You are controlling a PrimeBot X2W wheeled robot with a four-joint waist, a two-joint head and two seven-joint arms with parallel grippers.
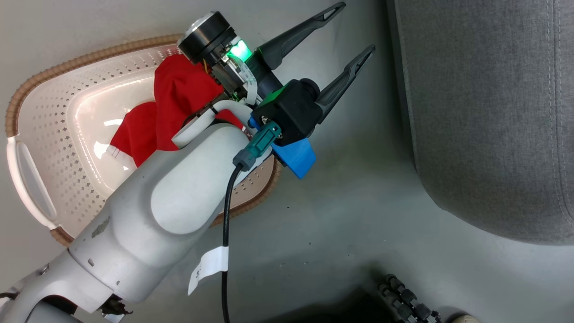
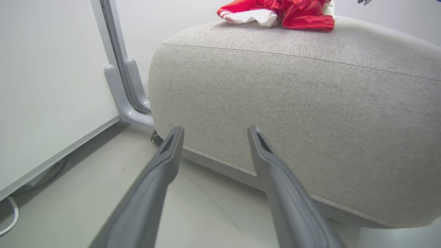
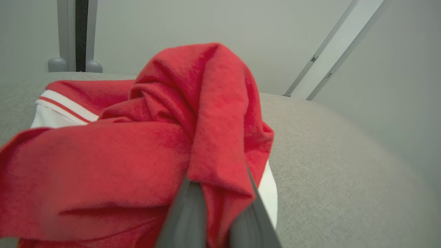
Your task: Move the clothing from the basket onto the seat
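clothing [image 3: 137, 148]: one red piece bunched up on the seat [image 3: 344, 172], a fold pinched tight between the right fingers [image 3: 184, 213] | other red piece [image 1: 175, 103] sits in the basket [image 1: 54, 116], back behind the left fingers [image 1: 296, 32] | left fingers spread wide, nothing in them, tips pointing at the seat's side

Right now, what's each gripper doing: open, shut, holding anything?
Left gripper: open, holding nothing.
Right gripper: shut on a red garment that lies on the seat.
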